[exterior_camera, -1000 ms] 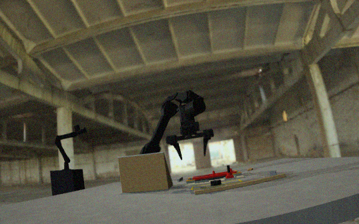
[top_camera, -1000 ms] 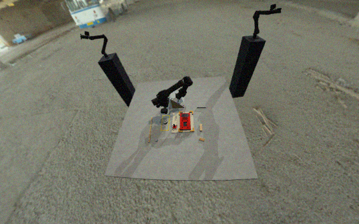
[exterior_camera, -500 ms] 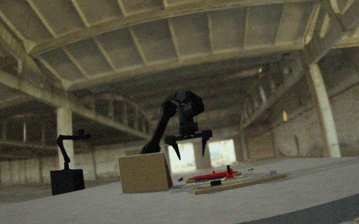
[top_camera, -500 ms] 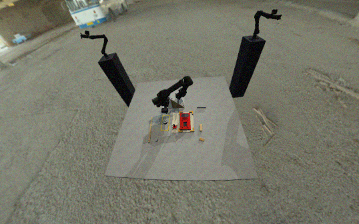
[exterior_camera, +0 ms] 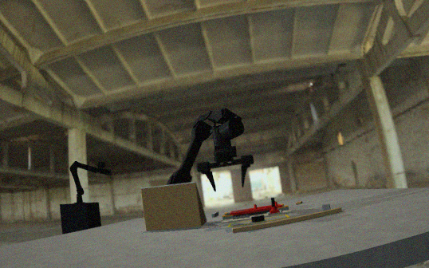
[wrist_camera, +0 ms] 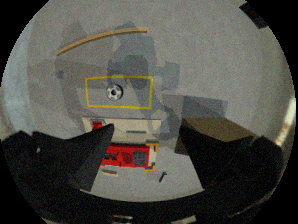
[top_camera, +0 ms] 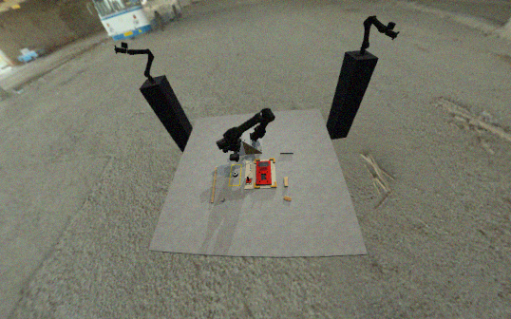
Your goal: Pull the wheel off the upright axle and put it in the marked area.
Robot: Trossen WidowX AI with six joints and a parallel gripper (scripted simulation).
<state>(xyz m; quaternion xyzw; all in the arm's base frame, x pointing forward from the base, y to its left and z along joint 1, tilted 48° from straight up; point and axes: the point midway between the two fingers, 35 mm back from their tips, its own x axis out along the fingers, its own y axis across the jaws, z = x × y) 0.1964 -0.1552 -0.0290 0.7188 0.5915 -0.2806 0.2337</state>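
Landmark: the yellow-outlined rectangular marked area [top_camera: 235, 175] on the grey table sheet [top_camera: 305, 223]. All places are given rel. to it, top view, left to right.

Just left of the area lies a long thin light-wood strip [top_camera: 214, 184], parallel to the area's long side. Inside the area, near its middle, lies the small round wheel with white hub and dark rim [top_camera: 235, 175]; in wrist view the wheel [wrist_camera: 116, 92] sits within the yellow outline [wrist_camera: 120, 92], a bit left of centre, and touches no line. Above the area, farther from the viewer, hangs the black parallel-jaw gripper [exterior_camera: 226, 176] of the black arm; in ext. view the two pointed fingers [exterior_camera: 210, 178] stand wide apart, released, w/ nothing between them, and well above the table things. Just right of the area is a pale narrow base plate w/ a small red-and-black upright axle part [top_camera: 248, 178]. Next to that, further right, a flat red board on a cream tray with yellow corners [top_camera: 264, 173]. Right of the tray are two small tan wooden blocks [top_camera: 286, 181], one nearer the viewer than the other. Far right and behind, a thin dark rod [top_camera: 286, 153] lies on the sheet.
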